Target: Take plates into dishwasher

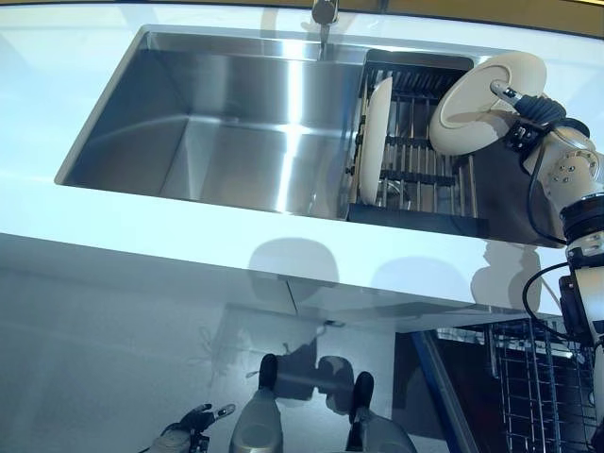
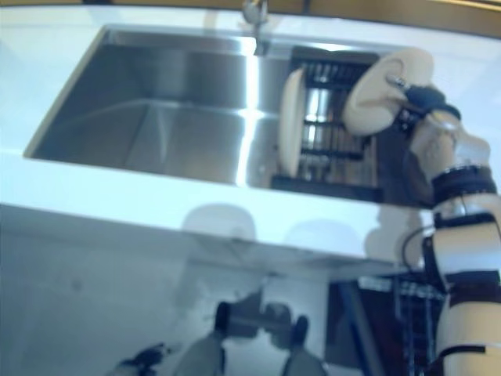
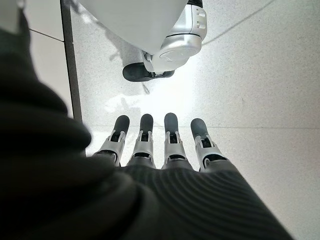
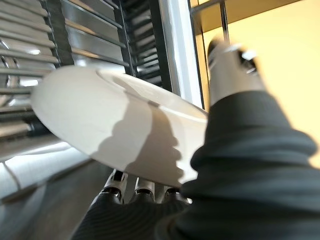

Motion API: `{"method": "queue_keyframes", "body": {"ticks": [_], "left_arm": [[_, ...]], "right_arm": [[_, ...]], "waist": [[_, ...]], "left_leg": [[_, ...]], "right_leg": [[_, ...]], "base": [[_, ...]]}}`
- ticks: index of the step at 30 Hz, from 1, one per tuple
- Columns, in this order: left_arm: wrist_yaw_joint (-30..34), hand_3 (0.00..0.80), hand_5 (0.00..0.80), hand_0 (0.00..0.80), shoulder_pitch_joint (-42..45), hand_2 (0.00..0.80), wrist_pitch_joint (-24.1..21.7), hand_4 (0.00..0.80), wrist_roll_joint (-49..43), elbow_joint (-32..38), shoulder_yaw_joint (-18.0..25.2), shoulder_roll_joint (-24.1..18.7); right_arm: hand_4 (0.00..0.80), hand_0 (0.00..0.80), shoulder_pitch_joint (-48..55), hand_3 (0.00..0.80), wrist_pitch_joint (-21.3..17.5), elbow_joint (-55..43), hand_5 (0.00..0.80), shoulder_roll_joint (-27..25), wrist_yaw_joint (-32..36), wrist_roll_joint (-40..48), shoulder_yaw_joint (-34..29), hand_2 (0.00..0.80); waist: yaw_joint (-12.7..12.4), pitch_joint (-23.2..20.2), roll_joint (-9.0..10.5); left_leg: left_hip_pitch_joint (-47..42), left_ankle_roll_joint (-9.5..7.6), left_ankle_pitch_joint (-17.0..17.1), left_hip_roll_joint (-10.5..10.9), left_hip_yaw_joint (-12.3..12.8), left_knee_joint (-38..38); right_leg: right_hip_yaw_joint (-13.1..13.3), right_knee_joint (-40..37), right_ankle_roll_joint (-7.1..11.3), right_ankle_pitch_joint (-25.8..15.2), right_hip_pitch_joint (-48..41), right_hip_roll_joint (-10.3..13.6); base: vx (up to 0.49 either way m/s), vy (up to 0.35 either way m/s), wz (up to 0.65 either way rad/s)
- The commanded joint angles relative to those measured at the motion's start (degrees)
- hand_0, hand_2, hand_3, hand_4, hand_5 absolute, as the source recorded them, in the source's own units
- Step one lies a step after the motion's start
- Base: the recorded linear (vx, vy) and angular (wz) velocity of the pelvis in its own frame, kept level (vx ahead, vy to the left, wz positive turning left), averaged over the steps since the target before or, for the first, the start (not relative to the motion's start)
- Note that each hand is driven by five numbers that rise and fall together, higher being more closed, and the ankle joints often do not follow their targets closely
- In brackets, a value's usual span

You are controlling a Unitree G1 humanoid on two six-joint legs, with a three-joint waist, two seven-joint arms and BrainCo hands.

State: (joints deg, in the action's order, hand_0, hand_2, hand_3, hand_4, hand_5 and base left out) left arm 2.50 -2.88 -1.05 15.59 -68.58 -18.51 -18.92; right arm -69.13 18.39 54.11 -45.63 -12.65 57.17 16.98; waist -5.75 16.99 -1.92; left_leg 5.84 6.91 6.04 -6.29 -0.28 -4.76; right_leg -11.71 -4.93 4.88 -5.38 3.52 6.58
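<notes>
My right hand [image 1: 525, 106] holds a white plate [image 1: 483, 102] lifted above the drying rack [image 1: 415, 156] at the sink's right end. In the right wrist view the fingers [image 4: 142, 184] lie under the plate [image 4: 107, 120] and the thumb [image 4: 230, 65] sits over its rim. A second white plate [image 1: 375, 140] stands on edge in the rack's left side. My left hand [image 1: 189, 425] hangs low by the floor, fingers [image 3: 170, 132] straight and holding nothing.
A steel sink basin [image 1: 217, 132] with a faucet [image 1: 325, 13] is set in the white counter [image 1: 189, 236]. The open dishwasher's wire rack [image 1: 533, 377] shows at the lower right below the counter edge.
</notes>
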Motion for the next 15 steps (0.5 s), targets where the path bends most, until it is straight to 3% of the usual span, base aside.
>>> {"method": "queue_keyframes", "body": {"ticks": [1, 15], "left_arm": [[0.2, 0.000, 0.000, 0.000, -2.0, 0.000, -0.9, 0.000, 2.0, -1.9, -3.8, -0.3], [0.1, 0.000, 0.000, 0.000, -1.8, 0.000, -0.7, 0.000, 2.1, -1.3, -4.1, -0.7]], "right_arm": [[0.800, 0.800, -5.1, 0.800, -1.4, -2.5, 0.800, -1.9, 1.0, 1.4, 4.0, 0.800], [0.800, 0.800, -7.5, 0.800, -3.3, 0.0, 0.800, -3.7, -2.3, -6.7, 5.8, 0.800]], "waist": [[-0.9, 0.4, 2.22], [-1.0, -0.5, 2.49]], "left_leg": [[1.5, 0.14, 0.4, 0.6, -0.1, -0.2], [0.9, 0.11, 0.3, 0.6, 0.0, -0.2]], "right_leg": [[-0.6, -0.1, 2.76, -2.7, 1.8, 4.5], [-0.6, -0.1, 3.00, -2.7, 1.3, 4.4]], "base": [[0.000, 0.000, 0.00], [0.000, 0.000, 0.00]]}}
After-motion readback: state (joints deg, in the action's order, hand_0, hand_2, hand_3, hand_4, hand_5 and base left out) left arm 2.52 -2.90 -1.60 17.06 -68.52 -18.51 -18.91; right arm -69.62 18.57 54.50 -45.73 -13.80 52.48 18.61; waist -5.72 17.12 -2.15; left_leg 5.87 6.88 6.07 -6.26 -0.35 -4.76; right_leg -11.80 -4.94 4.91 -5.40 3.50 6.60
